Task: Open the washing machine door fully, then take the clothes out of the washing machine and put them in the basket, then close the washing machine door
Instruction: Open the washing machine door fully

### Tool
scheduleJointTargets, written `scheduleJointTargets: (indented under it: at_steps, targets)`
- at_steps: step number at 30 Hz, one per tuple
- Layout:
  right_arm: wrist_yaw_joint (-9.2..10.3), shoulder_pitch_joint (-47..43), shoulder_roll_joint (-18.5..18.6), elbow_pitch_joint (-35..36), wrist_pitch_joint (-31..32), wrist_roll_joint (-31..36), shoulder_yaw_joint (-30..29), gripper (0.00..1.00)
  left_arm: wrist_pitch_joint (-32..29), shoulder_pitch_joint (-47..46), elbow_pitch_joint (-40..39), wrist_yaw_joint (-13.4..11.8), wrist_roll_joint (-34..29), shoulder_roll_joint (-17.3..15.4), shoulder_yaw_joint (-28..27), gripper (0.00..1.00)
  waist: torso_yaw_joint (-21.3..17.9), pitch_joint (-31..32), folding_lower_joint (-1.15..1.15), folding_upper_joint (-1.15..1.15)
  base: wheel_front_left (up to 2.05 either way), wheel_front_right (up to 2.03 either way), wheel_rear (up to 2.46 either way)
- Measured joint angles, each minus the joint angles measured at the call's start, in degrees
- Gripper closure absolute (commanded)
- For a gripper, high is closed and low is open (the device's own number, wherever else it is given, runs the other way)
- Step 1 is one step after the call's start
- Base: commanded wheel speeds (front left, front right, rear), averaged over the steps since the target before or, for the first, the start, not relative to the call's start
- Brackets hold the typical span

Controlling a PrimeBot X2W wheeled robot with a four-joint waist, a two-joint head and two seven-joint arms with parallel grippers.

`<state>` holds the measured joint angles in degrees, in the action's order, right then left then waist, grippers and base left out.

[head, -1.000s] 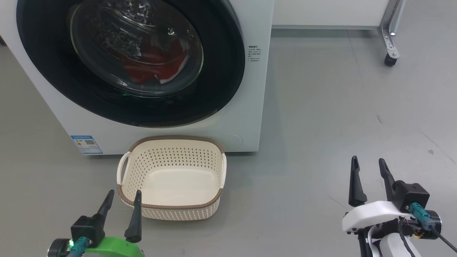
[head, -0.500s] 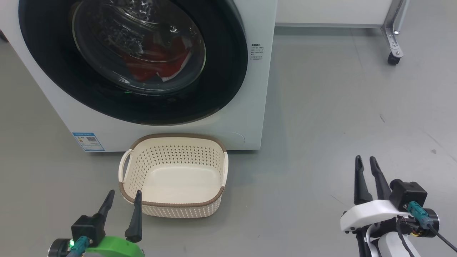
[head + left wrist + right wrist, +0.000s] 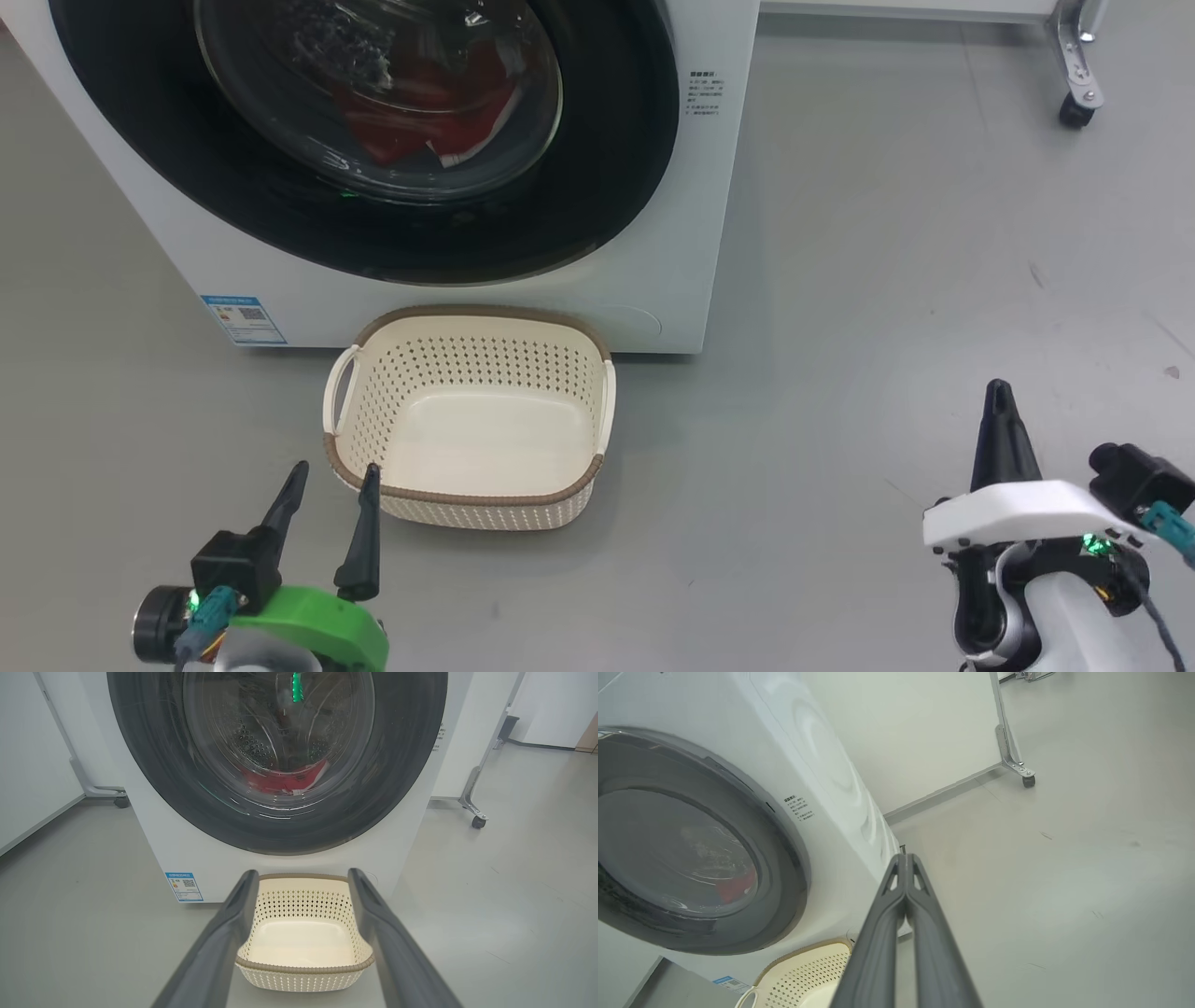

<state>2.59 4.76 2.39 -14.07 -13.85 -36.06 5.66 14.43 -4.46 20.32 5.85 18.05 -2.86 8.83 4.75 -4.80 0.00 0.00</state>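
Spread wide and empty: the left hand (image 3: 334,469), with the basket (image 3: 485,509) just ahead of its fingertips and open side up. Pressed tight together, gripping nothing: the right hand (image 3: 1000,401), well apart from the basket. Farther ahead of both hands, shut against the washing machine (image 3: 709,233), the washing machine door (image 3: 607,140), with the clothes (image 3: 411,121) red behind its glass.

Closed and loaded
Red clothes (image 3: 411,126) lie behind the shut washing machine door (image 3: 602,168); the empty cream basket (image 3: 485,509) stands before the washing machine (image 3: 714,243).
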Motion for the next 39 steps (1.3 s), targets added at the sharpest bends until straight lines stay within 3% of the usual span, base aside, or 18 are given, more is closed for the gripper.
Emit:
scheduleJointTargets:
  at_steps: [7,15,24,39]
  targets:
    - [-0.18,4.81,0.03,1.92,3.1,-18.14,-2.58,1.0,0.0,-2.08,-0.54,0.09,0.0,0.15,0.74,0.0,1.67,-3.01,0.0,0.0,0.0,0.0,0.0]
    - [0.74,12.92,0.22,3.52,6.94,-30.25,-6.86,1.0,0.0,-4.52,-0.7,0.55,0.02,0.32,1.11,0.0,4.34,-7.31,0.0,0.0,0.0,0.0,0.0]
    - [3.12,23.6,2.36,3.72,11.16,-27.89,-9.39,1.0,0.0,-7.06,-0.77,0.59,0.57,0.55,1.4,0.0,8.02,-12.0,0.0,0.0,0.0,0.0,0.0]
    - [4.17,38.54,6.1,1.45,20.48,-29.66,-9.01,1.0,0.0,-10.24,-0.68,1.02,1.65,0.97,2.48,0.0,13.09,-18.22,0.0,0.0,0.0,0.0,0.0]
